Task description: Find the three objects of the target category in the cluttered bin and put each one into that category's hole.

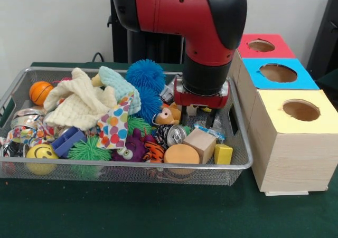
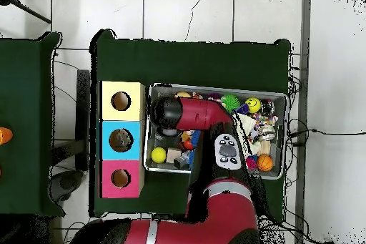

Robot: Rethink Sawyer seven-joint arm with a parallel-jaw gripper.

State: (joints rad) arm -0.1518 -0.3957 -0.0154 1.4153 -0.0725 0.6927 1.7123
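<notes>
- From my remote seat I saw the dark green cloth-covered table (image 1: 158, 211) carrying everything else.
- The red and black robot arm (image 1: 200, 16) came down into the right end of the silver wire-mesh bin (image 1: 132, 172); overhead, it reached across that bin toward the boxes.
- Three pale wooden boxes stood in a row just beside the bin, each with a round hole on top: the yellow-topped box (image 1: 296, 143) nearest the camera, the blue-topped box (image 1: 278, 74) in the middle, and the red-topped box (image 1: 262, 47) farthest.
- A cream knitted cloth (image 1: 79, 103) lay heaped over the bin's left half, with a white polka-dot fabric piece (image 1: 113, 126) against it.
- Two blue spiky rubber balls (image 1: 145, 75) sat behind the cloth, beside the arm.
- The gripper (image 1: 198, 119) hung low in the bin, just above a plain wooden cube (image 1: 199, 144); its two dark fingers (image 1: 184, 115) stood apart with nothing between them.
- I picked out no target category among the clutter, which stayed in the bin.
- Along the front wall lay a round orange-tan disc (image 1: 181, 154), a green spiky ball (image 1: 88, 149), a yellow smiley-face ball (image 1: 41, 154) and a small yellow block (image 1: 223, 153).
- A small orange basketball (image 1: 40, 92) rested in the far left corner.
</notes>
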